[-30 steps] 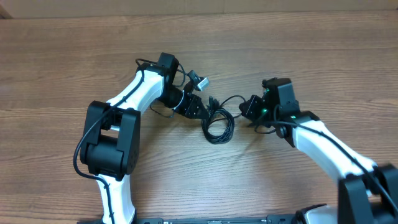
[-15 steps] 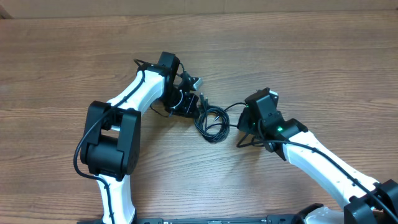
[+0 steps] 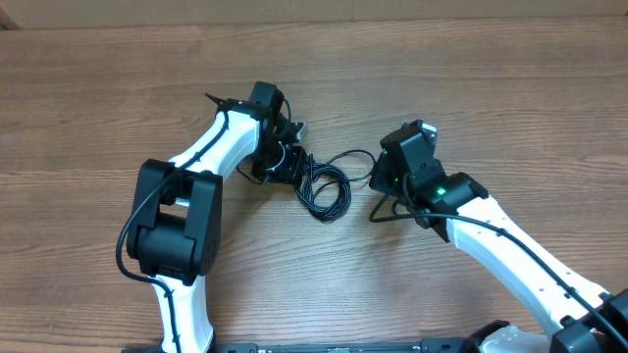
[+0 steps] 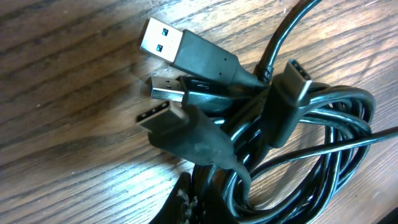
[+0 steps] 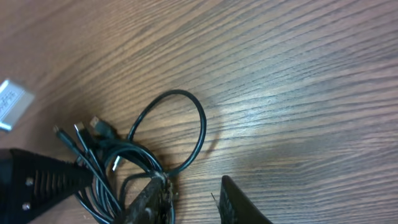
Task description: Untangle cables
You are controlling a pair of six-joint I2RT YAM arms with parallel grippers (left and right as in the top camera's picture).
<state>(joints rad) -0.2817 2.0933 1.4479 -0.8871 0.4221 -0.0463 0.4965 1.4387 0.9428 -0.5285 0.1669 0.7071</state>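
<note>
Nearest the left wrist camera, one worn finger (image 4: 185,200) of the left gripper (image 3: 290,169) is seen at the bottom edge, buried in the cables (image 4: 205,142). Its jaws are closed on the black bundle. Just beyond the finger, the cords are wound in loose, overlapping loops. Past these, four plugs (image 4: 193,53) are spread over the wooden table (image 4: 62,106), three silver tips turned one way and the fourth turned aside. In the right wrist view, the right gripper (image 5: 191,182) is shown with its jaws parted, bare wood between them and nothing held. One of its fingers (image 5: 151,198) is set against the edge of the tangle, though actual contact cannot be told. Farther on, a single thin loop (image 5: 203,127) is laid flat on the table, reaching out from the bundle. Seen from above, the coil is placed between the two grippers, hard against the left one and just beside the right one.
</note>
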